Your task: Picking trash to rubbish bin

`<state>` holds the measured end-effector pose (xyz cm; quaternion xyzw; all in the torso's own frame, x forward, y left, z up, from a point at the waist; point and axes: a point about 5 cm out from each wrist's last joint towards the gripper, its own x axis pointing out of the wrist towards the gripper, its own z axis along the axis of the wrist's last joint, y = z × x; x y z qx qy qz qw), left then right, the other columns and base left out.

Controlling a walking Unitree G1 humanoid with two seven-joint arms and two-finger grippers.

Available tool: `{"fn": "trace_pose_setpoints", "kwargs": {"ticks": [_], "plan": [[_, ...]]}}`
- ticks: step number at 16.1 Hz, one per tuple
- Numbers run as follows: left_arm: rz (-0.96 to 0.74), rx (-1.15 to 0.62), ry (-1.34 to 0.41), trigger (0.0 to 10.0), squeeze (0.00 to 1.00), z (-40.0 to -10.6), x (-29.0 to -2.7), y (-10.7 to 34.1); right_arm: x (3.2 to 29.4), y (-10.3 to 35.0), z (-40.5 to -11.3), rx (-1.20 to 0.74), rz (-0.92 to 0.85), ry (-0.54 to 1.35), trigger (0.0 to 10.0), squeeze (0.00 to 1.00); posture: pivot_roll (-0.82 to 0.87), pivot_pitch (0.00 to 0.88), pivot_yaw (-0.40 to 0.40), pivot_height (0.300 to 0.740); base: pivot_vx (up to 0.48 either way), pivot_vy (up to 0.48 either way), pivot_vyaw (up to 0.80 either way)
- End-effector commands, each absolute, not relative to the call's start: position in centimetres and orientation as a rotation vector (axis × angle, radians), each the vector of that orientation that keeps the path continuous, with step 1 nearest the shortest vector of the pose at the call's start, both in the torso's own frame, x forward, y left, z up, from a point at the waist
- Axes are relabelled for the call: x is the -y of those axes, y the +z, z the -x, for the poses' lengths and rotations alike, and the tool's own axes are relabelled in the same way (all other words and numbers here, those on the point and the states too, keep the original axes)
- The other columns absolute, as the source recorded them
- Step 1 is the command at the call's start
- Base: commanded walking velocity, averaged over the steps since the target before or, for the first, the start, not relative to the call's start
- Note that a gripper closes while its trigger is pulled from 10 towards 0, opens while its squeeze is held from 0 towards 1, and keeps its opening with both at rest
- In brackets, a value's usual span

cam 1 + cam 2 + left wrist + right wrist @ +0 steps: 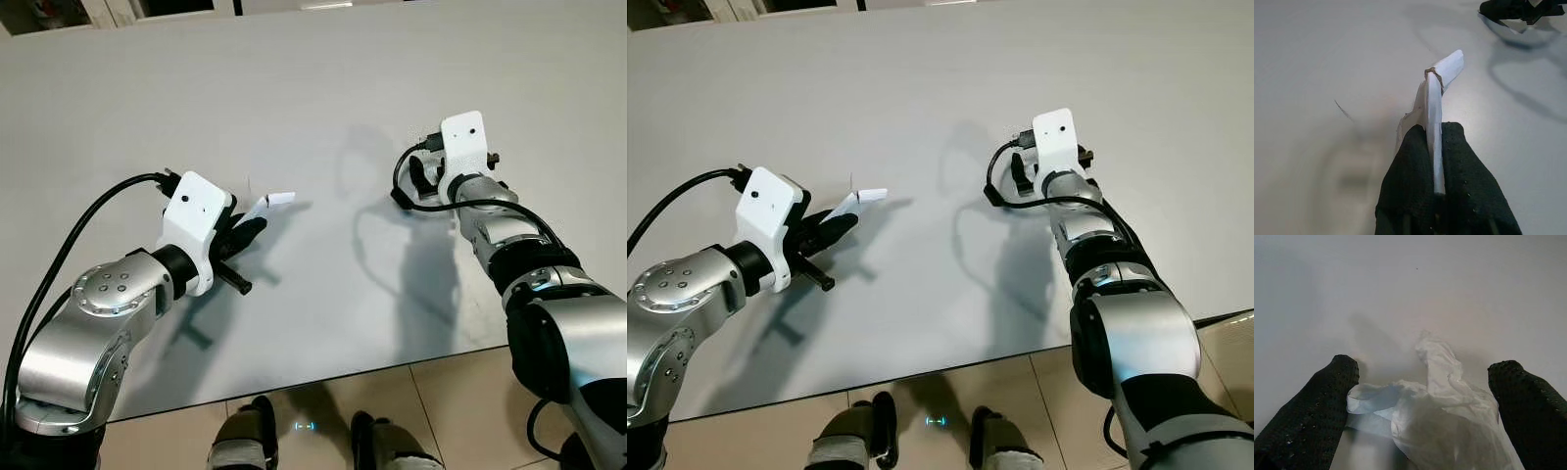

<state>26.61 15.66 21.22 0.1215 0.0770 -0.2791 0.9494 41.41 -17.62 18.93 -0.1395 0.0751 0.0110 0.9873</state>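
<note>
Left gripper (1435, 161) clamped on paper (1437, 98); right gripper (1425, 396) spread around tissue (1440, 421), not grabbed yet; binning's left.

Bright, even overhead light; soft arm shadows on the table (323, 88); wrist views slightly blurred.

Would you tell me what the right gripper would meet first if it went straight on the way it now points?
Likely the crumpled white tissue, lying between the right gripper's open fingers; beyond it, the white table.
</note>
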Motion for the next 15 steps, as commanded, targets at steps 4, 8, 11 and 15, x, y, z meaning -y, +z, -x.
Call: {"fn": "trace_pose_setpoints", "kwargs": {"ticks": [4, 8, 11, 15], "plan": [[-0.246, -0.150, -0.578, 10.0, 0.00, -26.3, -15.6, 21.5, 18.2, 17.6, -41.0, -0.215, 0.278, 0.008, 10.0, 0.00, 0.11, 0.297, -0.001, 0.740, 0.000, 0.000, 0.00], [-0.246, -0.150, -0.578, 10.0, 0.00, -26.3, -15.6, 21.5, 18.2, 17.6, -41.0, -0.215, 0.278, 0.008, 10.0, 0.00, 0.11, 0.297, -0.001, 0.740, 0.000, 0.000, 0.00], [-0.250, -0.196, -0.634, 10.0, 0.00, -25.4, -15.8, 21.5, 18.3, 15.6, -40.4, -0.264, 0.023, -0.038, 0.0, 0.00, 0.15, 0.279, 0.053, 0.740, 0.000, 0.000, 0.00], [-0.235, -0.193, -0.633, 10.0, 0.00, -25.4, -15.5, 20.8, 18.6, 15.7, -40.4, -0.255, -0.034, -0.055, 10.0, 0.00, 0.12, 0.228, 0.036, 0.740, 0.000, 0.000, 0.00]]}}
